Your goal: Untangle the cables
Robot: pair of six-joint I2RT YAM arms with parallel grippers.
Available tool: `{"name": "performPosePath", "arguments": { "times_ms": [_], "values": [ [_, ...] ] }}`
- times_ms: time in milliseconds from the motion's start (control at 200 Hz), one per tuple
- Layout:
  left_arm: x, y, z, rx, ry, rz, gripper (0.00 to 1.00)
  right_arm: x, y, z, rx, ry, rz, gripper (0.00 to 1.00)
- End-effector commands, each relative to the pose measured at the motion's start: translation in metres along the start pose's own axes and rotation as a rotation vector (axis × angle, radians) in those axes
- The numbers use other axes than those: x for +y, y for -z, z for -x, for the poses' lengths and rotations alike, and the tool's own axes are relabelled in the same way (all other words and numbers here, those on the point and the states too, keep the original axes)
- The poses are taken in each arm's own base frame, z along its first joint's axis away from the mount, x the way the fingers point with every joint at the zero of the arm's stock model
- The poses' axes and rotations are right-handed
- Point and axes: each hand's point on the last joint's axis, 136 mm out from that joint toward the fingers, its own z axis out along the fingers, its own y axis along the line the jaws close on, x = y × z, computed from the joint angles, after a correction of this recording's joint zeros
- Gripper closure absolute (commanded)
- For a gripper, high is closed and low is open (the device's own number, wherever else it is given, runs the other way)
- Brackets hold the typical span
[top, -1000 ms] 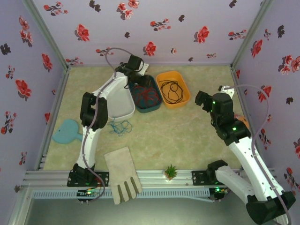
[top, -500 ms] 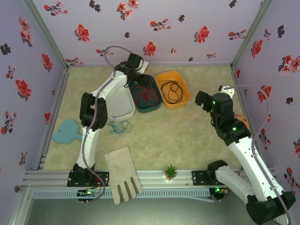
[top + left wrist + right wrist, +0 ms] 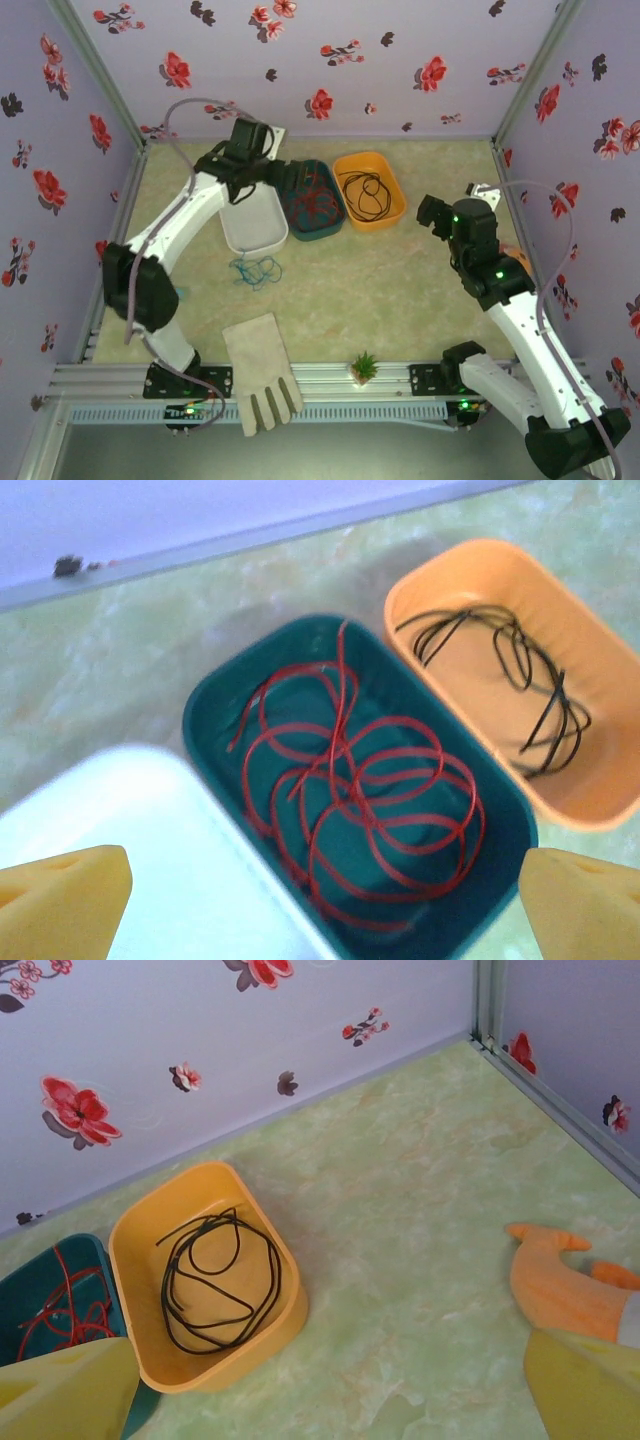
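The red cable (image 3: 370,800) lies in loose coils in the teal bin (image 3: 210,740). Above the far left part of that bin my left gripper (image 3: 325,905) hangs open, its yellow fingertips (image 3: 65,900) wide apart and empty. From above, the left gripper (image 3: 262,183) sits between the white bin (image 3: 252,235) and the teal bin (image 3: 330,232). In the orange bin (image 3: 130,1260) lies the black cable (image 3: 215,1280). A blue cable (image 3: 256,270) rests on the table in front of the white bin. My right gripper (image 3: 330,1390) is open and empty, to the right of the orange bin.
A beige glove (image 3: 262,370) lies at the near edge, with a small green plant (image 3: 364,366) to its right. A light blue paddle-shaped thing (image 3: 140,280) is at the left. An orange plush toy (image 3: 560,1285) lies by the right wall.
My left gripper has opened and drawn back left from over the teal bin, its elbow swinging out to the left. The right arm has not moved.
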Motion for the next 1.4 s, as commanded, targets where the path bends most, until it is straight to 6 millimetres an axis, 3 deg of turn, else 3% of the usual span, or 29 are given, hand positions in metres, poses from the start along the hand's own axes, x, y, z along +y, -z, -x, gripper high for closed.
{"name": "performPosePath", "arguments": {
  "times_ms": [0,100,210,470,700,925,1395],
  "values": [
    [0.012,0.015,-0.018,-0.007,0.042,0.060,0.00,-0.002,-0.004,-0.003,0.032,0.017,-0.025,0.01],
    [0.018,0.018,-0.025,-0.004,0.042,0.069,0.02,0.005,-0.012,-0.008,0.069,0.045,-0.029,0.01],
    [0.011,0.003,-0.014,-0.005,0.044,0.026,0.08,0.014,-0.019,-0.012,0.082,0.054,-0.017,0.01],
    [-0.019,-0.081,0.032,0.012,0.057,-0.132,0.33,0.018,-0.022,-0.014,0.086,0.061,-0.018,0.01],
    [-0.019,-0.143,0.050,0.027,0.094,-0.147,0.38,0.018,-0.017,-0.015,0.081,0.041,-0.005,0.01],
    [-0.008,-0.188,0.034,0.070,0.148,-0.130,0.44,0.019,-0.016,-0.018,0.071,0.011,0.022,0.01],
    [-0.014,-0.220,0.017,0.103,0.145,-0.175,0.53,0.023,-0.019,-0.020,0.081,0.014,0.038,0.01]
  ]
}}
